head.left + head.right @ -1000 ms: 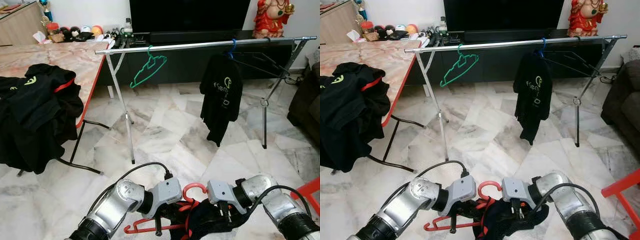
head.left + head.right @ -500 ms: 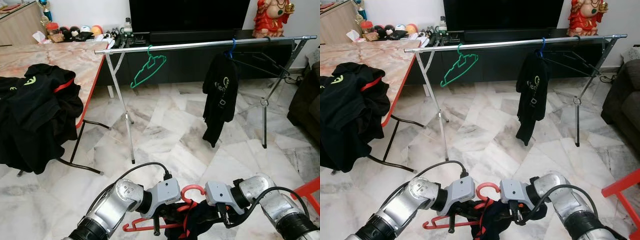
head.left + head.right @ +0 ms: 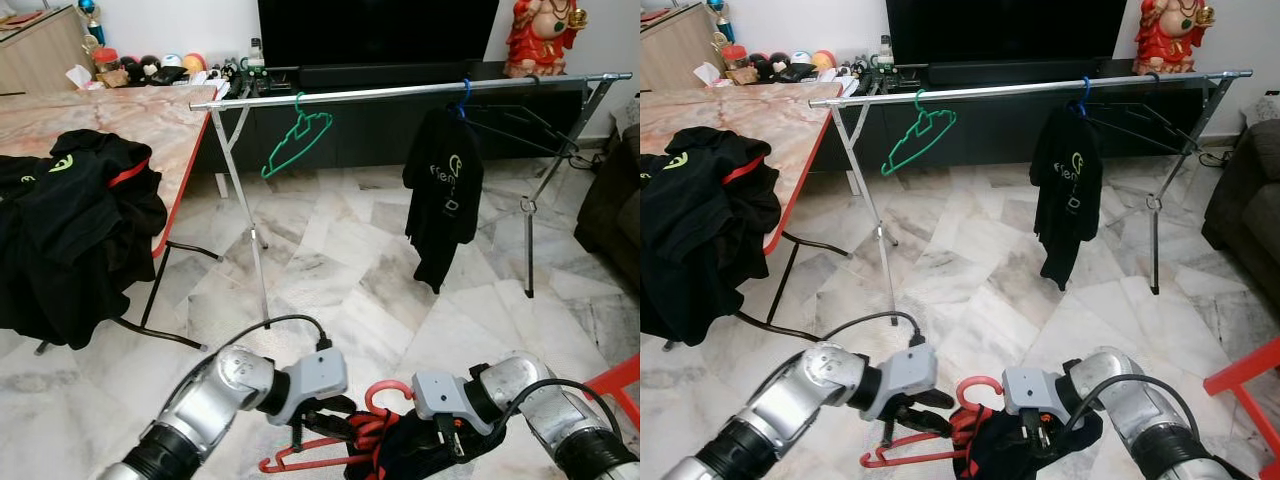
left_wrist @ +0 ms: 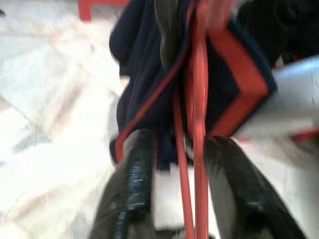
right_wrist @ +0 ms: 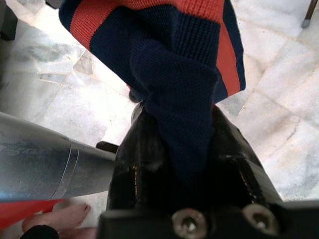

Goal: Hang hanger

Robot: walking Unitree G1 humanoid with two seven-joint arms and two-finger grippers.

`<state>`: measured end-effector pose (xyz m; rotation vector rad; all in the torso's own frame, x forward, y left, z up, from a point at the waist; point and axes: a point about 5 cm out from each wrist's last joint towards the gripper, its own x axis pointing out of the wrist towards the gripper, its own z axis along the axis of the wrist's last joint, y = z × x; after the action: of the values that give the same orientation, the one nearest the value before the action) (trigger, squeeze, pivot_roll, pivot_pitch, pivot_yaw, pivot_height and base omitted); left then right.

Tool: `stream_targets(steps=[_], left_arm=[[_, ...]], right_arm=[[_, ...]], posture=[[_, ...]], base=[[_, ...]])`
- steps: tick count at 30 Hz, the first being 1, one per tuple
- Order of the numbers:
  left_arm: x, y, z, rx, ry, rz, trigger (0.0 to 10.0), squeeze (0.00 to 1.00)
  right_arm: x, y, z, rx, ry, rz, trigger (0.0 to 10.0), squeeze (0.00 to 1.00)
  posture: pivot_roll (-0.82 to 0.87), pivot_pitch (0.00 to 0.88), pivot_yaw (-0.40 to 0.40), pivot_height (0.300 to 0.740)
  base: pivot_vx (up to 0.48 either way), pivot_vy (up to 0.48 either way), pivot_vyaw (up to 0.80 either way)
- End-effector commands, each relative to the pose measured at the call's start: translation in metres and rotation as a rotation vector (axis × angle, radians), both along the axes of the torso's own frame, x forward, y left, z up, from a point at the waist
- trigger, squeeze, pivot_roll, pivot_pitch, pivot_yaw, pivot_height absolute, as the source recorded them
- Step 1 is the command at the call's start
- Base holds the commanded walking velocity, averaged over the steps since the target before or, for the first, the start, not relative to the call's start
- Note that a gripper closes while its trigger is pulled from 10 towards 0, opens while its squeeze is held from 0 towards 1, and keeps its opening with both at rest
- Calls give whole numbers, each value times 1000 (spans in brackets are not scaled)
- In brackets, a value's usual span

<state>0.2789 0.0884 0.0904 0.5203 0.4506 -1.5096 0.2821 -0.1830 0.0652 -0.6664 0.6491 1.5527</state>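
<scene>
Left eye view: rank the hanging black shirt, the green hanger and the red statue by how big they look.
1. Hanging black shirt.
2. Green hanger and red statue: look alike, and the statue is cut by the frame's top edge and stands farther off, so unranked.

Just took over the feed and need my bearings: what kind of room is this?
Most likely a home living room: a big dark TV on a low cabinet, marble-tile floor, a sofa edge, and a metal clothes rack with a shirt.
</scene>
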Motion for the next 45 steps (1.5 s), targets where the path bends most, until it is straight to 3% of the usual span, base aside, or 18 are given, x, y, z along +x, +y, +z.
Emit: stream_targets(steps=[1, 4, 7, 9, 16, 19, 24, 28, 33, 34, 45], left_arm=[[1, 4, 6, 20, -32, -34, 10000, 1000], [8, 16, 12, 33, -64, 4, 10000, 1000], [28, 51, 24, 47, -141, 193, 10000, 1000], [32, 62, 27, 51, -161, 253, 10000, 1000], [34, 68, 27, 51, -165, 281, 10000, 1000], [30, 107, 5, 21, -137, 602, 10000, 1000], [19, 109, -13, 4, -91, 651, 10000, 1000], [17, 115, -25, -20, -83, 772, 10000, 1000], [10, 106, -38, -9, -35, 731, 10000, 1000], [7, 95, -46, -16, -11, 707, 10000, 0], [24, 50, -59, -103, -13, 787, 10000, 0]], right_arm=[[-3, 0, -4, -11, 0, 8, 0, 0], [-4, -5, -8, -30, -12, -15, 0, 0], [-2, -20, -10, -44, -37, -122, 0, 0], [-2, -24, -9, -38, -40, -151, 0, 0], [-2, -25, -9, -35, -45, -163, 0, 0], [14, -31, 33, 277, -159, -345, 0, 0], [23, -37, 47, 274, -235, -364, 0, 0], [31, -43, 60, 266, -283, -374, 0, 0], [30, -37, 66, 285, -265, -336, 0, 0], [29, -32, 69, 286, -253, -296, 0, 0], [34, -29, 95, 269, -247, -183, 0, 0]], posture=[[-31, 8, 56, 740], [-30, 6, 56, 740], [-32, 5, 56, 740], [-30, 5, 55, 740], [-30, 5, 55, 740], [-47, 0, 57, 740], [-52, 0, 59, 740], [-44, 0, 55, 740], [-39, 0, 55, 740], [-42, 10, 53, 740], [-49, 58, 13, 740]], base=[[0, 0, 0], [0, 0, 0], [0, 0, 0], [0, 0, 0], [0, 0, 0], [0, 0, 0], [0, 0, 0], [0, 0, 0], [0, 0, 0], [0, 0, 0], [0, 0, 0]])
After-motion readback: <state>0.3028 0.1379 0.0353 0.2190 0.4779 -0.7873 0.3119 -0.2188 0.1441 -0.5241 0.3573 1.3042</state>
